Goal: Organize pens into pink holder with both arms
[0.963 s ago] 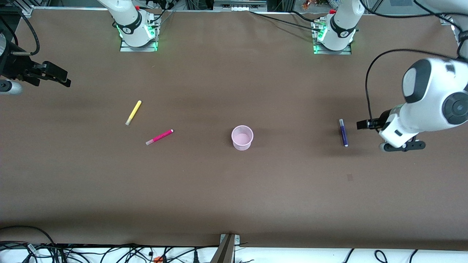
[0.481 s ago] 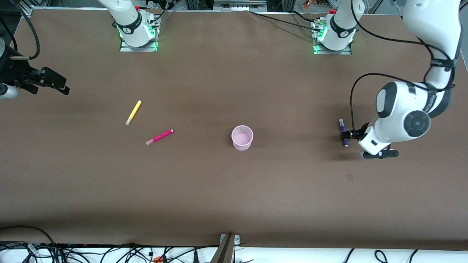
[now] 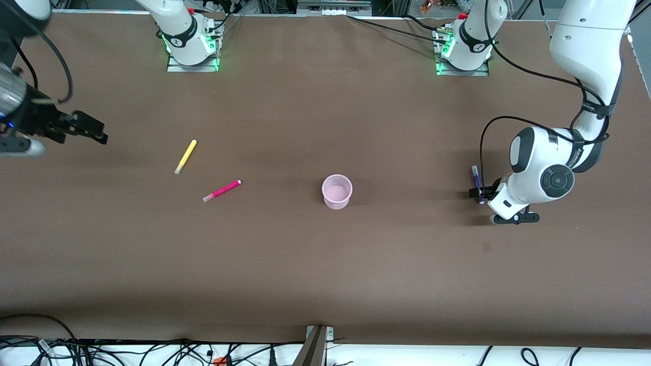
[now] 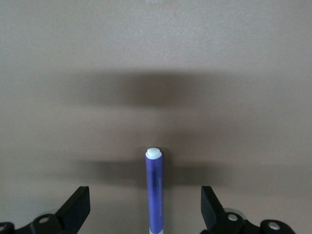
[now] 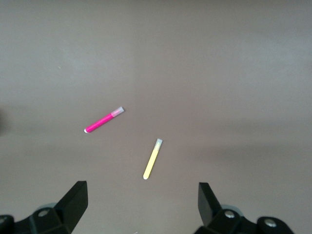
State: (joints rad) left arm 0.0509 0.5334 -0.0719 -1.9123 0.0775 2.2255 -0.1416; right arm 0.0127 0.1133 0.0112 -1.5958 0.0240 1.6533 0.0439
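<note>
Brown table (image 3: 325, 274), three pens visible on it plus the cup.

Pink holder (image 3: 337, 191): upright, approx mid-table, nothing inside as far as the front view shows.

Magenta pen (image 3: 222, 190): lies flat toward the right arm's end of the table, at about 9 o'clock from the holder, well apart from it. Axis runs roughly 2–8 o'clock in the front view, pale tip at the 8 o'clock end. Also seen in the right wrist view (image 5: 104, 120).

Yellow pen (image 3: 185, 156): flat, near the magenta pen, at about 10 o'clock from it, farther from the front camera. Axis roughly 1–7 o'clock, pale tip at the 7 o'clock end. Not touching the magenta pen. Right wrist view shows it too (image 5: 152, 159).

Purple pen (image 3: 476, 179): flat, toward the left arm's end, at about 3 o'clock from the holder, well apart. Axis close to 12–6 o'clock. White cap end visible in the left wrist view (image 4: 155, 191).

Left gripper (image 3: 479, 193): down low at the purple pen's nearer end. Left wrist view (image 4: 145, 209): fingers (image 4: 75, 208) spread wide, pen body lying between them, neither finger touching it. Not clamped.

Right gripper (image 3: 96, 133): up in the air over bare table at the right arm's end, at about 10 o'clock from the yellow pen. Right wrist view (image 5: 142, 202): fingers (image 5: 73, 200) wide apart, holding nothing; both pens lie well ahead of the tips.
</note>
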